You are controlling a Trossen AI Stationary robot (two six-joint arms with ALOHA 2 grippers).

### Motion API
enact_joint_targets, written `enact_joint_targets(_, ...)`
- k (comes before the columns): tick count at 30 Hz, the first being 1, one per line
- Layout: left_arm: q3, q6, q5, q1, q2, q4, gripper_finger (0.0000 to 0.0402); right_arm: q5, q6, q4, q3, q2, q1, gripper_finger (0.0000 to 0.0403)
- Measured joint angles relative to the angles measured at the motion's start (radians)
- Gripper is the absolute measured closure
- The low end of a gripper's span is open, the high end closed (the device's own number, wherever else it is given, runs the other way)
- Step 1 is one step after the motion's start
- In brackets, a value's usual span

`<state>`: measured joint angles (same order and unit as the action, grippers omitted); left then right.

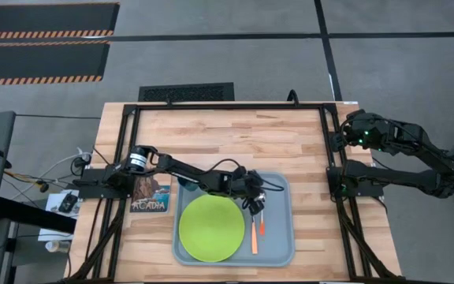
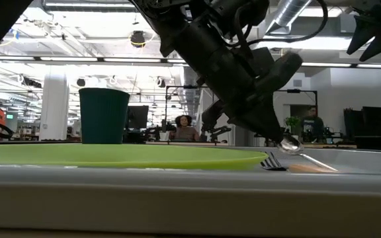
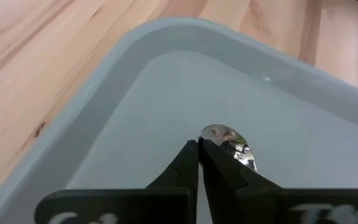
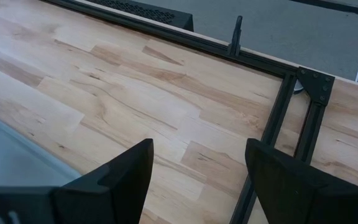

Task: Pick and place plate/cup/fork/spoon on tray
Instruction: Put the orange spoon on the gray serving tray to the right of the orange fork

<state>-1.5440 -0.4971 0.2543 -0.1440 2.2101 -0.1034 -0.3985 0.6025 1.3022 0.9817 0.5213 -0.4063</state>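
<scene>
Spoon [image 3: 229,142]: I see its silver bowl just ahead of the left gripper's [image 3: 198,149] fingertips, low over the floor of the tray [image 3: 135,93]. Left wrist view shows the two dark fingers pressed together with only a hairline between them, clamped on the spoon, whose handle is hidden under them. In the low view the bowl [image 2: 288,144] hangs at the tip of the left gripper [image 2: 276,135], just above the tray's floor; I cannot tell whether it touches.

From the high view, the left arm reaches across from the table's left side, its gripper [image 1: 254,197] over the tray's [image 1: 278,252] right-hand part, just beyond the upper ends of two orange handles. The longer one I read as the fork [image 1: 254,233]; the low view shows its tines [image 2: 270,162] lying on the tray beside the lime-green plate [image 2: 124,155]. The shorter handle [image 1: 262,225] lies beside it, nearer the gripper.

Plate [image 1: 210,228] sits in the tray's left half. The teal cup [image 2: 104,116] stands upright beyond the plate in the low view; from above it is mostly hidden under the arm.

Right gripper [image 4: 197,168] rests folded back at the table's right edge, fingers wide apart, holding nothing, over bare wooden table [image 4: 135,93].

ACADIA card [image 1: 149,196] lies just left of the tray.
</scene>
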Motion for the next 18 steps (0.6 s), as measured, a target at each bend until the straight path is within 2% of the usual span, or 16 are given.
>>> enact_joint_targets(11,0.0,-0.046,-0.029,-0.029,0.0,0.039,0.0401,0.0,0.0,0.0,0.0,0.0,0.0,0.0121)
enact_joint_targets(18,0.0,-0.05,0.022,-0.043,0.0,0.039,0.0401,0.0,0.0,0.0,0.0,0.0,0.0,0.0121)
